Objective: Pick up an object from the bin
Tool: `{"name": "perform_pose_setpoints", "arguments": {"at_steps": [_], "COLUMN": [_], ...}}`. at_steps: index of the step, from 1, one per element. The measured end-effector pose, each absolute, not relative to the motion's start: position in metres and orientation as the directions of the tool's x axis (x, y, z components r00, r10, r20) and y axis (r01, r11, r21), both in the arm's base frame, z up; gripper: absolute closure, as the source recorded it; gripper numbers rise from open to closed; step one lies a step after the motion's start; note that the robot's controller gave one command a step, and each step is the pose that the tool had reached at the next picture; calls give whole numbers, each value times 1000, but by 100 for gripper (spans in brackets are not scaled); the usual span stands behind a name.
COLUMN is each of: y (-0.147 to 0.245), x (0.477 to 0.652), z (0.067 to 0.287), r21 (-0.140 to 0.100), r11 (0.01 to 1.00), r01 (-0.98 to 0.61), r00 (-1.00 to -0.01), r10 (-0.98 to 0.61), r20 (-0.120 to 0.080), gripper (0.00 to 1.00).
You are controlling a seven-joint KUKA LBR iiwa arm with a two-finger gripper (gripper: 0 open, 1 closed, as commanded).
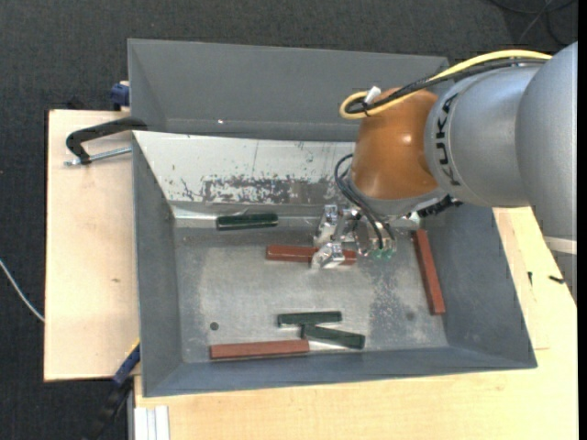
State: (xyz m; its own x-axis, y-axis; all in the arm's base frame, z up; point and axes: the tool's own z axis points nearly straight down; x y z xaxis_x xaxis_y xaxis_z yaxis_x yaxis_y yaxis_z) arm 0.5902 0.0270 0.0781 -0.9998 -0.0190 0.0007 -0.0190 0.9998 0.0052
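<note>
From above, the gripper (pixel 332 246) sits low in the bin (pixel 156 273), just right of the middle of a short red-brown bar (pixel 289 255) that lies flat on the floor, a little back of the middle. The tool's own metal covers that part of the bar. I cannot tell from here whether the tool is spread, pressed together or already pinching the bar.

What worries me is where it meets the bar. A grip a little off the middle could let the longer free end droop and twist out on the way up. If the tool comes down on top of the bar instead of astride it, the bar could simply skid on the bare metal. A dark green bar (pixel 246 219) lies just behind, near the back wall, and could get nudged. Another red-brown bar (pixel 429 273) lies along the right wall, close under the arm's orange cover (pixel 394 154), so a sideways swing might brush it.

Two more dark green bars (pixel 309 319) (pixel 336 338) and a long red-brown bar (pixel 259 348) lie bunched together at the front.

The bin floor is dull grey sheet metal, scuffed and speckled, and looks slick. The walls slope, and the back one is shiny with dark flecks. Around the bin the room's floor (pixel 275 7) is dark, like carpet.
</note>
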Motion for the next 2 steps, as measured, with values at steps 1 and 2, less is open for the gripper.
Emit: {"name": "perform_pose_setpoints", "arguments": {"at_steps": [1, 2], "y": [27, 27], "x": [590, 590], "z": [78, 80], "r21": [5, 5], "r11": [1000, 1000], "r01": [-19, -19], "r00": [-1000, -1000], "r10": [-19, -19], "r20": [0, 0], "gripper": [100, 100]}}
